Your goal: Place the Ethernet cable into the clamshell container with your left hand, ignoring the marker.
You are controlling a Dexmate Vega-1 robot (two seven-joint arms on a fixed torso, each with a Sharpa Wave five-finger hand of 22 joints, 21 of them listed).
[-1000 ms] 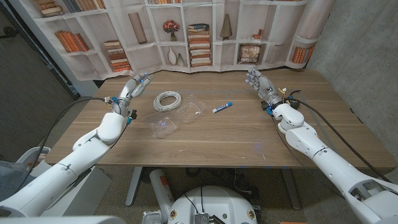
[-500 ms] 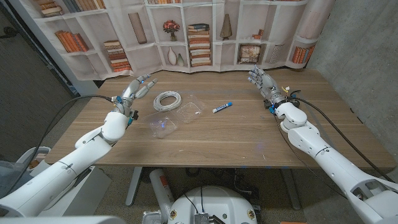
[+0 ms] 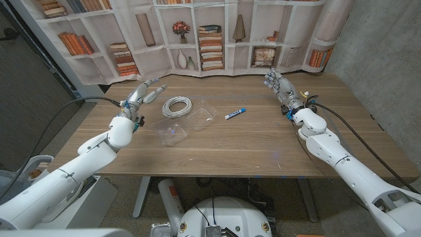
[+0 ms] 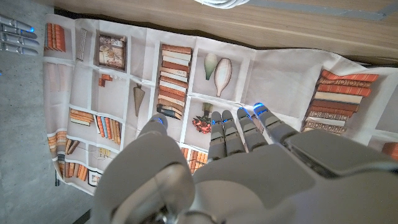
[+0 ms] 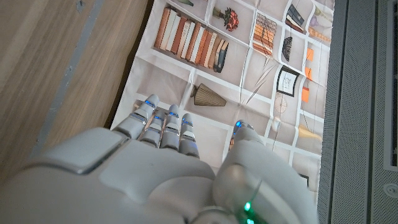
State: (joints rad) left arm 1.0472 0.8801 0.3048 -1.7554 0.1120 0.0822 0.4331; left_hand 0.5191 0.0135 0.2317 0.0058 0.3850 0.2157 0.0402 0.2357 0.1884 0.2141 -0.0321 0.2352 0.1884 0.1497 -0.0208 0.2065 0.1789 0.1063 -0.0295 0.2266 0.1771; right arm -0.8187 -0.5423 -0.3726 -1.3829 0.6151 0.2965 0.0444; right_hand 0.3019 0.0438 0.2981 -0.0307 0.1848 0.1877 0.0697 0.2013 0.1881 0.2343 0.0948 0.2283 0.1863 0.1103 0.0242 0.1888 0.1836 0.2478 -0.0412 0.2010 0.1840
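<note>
The coiled Ethernet cable [image 3: 176,105] lay on the bench [image 3: 223,148], just beside the open clamshell container [image 3: 186,124] on its far left side. The left hand [image 3: 141,96] hovered left of the cable, fingers [image 4: 239,132] extended and slightly apart, holding nothing. The right hand [image 3: 279,86] was well right of the marker [image 3: 235,113], fingers loosely spread, empty.
</note>
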